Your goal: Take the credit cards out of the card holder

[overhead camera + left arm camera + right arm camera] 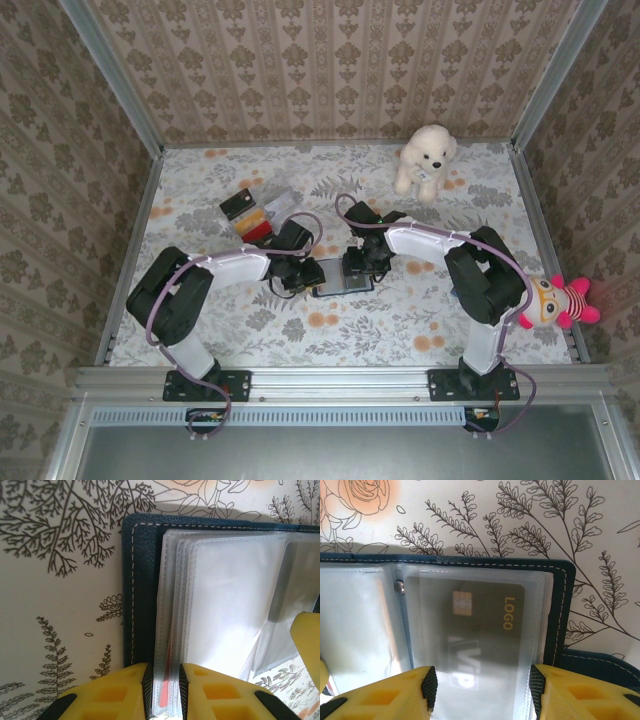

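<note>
Your card holder (142, 580) in grained matt navy leather-look cover, its sleeves (225, 605) clear glossy plastic, black card (480, 625) smooth behind one, tabletop (60, 620) matt printed sheet.

The floral-print worktop (400, 330) carries the open card holder (332, 278) at its centre, loose credit cards (250, 217) beside a clear box (283, 200) farther left, and a white plush dog (427, 158) at the back, right of centre.

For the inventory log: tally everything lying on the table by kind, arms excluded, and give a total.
Soft toys: 2 (white dog, pink doll)
Card holder: 1
Cards in its sleeves: 2 (dark card, red edge)
Loose cards: 3 (black, yellow-orange, red)
Clear box: 1
Blue item partly under the right arm: 1
Total: 10
</note>
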